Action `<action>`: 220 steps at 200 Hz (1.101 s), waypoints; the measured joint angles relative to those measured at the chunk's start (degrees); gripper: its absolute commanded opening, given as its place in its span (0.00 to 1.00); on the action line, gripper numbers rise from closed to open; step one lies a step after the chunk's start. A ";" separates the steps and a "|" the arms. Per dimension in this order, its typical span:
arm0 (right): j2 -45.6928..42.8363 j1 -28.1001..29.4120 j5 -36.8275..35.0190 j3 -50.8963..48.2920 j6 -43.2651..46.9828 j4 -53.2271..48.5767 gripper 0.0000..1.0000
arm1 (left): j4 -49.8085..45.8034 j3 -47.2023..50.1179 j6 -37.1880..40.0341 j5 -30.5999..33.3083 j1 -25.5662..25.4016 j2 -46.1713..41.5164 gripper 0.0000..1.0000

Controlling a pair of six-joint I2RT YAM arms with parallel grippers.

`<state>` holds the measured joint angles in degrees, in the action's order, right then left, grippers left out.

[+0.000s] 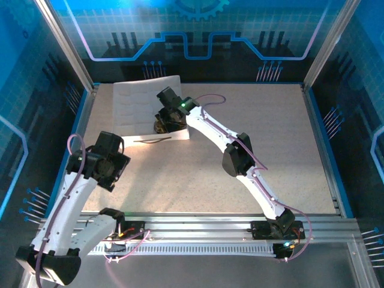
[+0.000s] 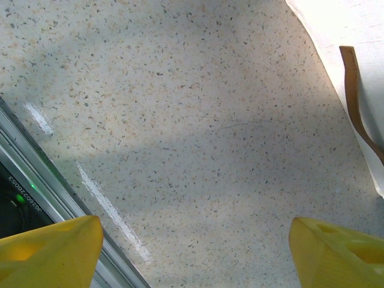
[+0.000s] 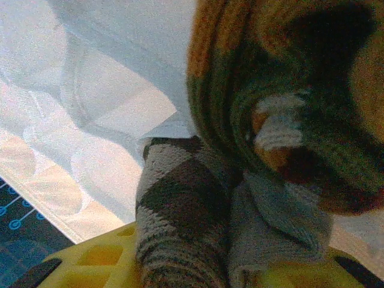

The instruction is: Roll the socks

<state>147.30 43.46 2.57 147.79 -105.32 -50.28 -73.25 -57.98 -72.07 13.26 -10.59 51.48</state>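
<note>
Overhead, two arms reach over the table [image 1: 270, 132]. The right gripper [image 1: 163, 123] sits at the near edge of one white quilted tray [image 1: 135, 102], closed around the socks [image 1: 161, 127] bundled there. The left gripper [image 1: 114, 159] hovers near the tray's front-left corner.

Left wrist: two yellow fingers [image 2: 48, 252] are spread wide above bare table, with one brown strap [image 2: 354, 96] on the tray edge.

Right wrist: two socks, one olive green sock [image 3: 240, 90] and one argyle sock [image 3: 180, 204], are pinched together.

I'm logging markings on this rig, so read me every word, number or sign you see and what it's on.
Black part beside the metal rail: a white printed code, too blurred to read.
Gear sign on the back wall: a picture, no words.
Socks and tray: no text.
</note>
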 measured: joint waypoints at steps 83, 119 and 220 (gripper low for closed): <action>-1.11 0.00 -1.62 -1.60 0.07 -2.75 0.27 | -0.02 0.00 -0.70 -0.24 0.00 -0.74 0.81; -1.05 -0.02 -1.29 -1.11 -0.07 -2.58 0.45 | -0.07 0.00 -1.22 -0.24 0.00 -1.53 0.81; -4.24 -0.02 -0.74 -2.84 -0.24 -7.32 0.67 | 0.11 0.04 -1.49 -0.66 0.00 -1.88 0.81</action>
<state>143.06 43.44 1.83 144.94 -105.56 -57.60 -73.14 -57.93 -73.56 12.60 -10.59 49.60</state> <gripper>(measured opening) 0.656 0.812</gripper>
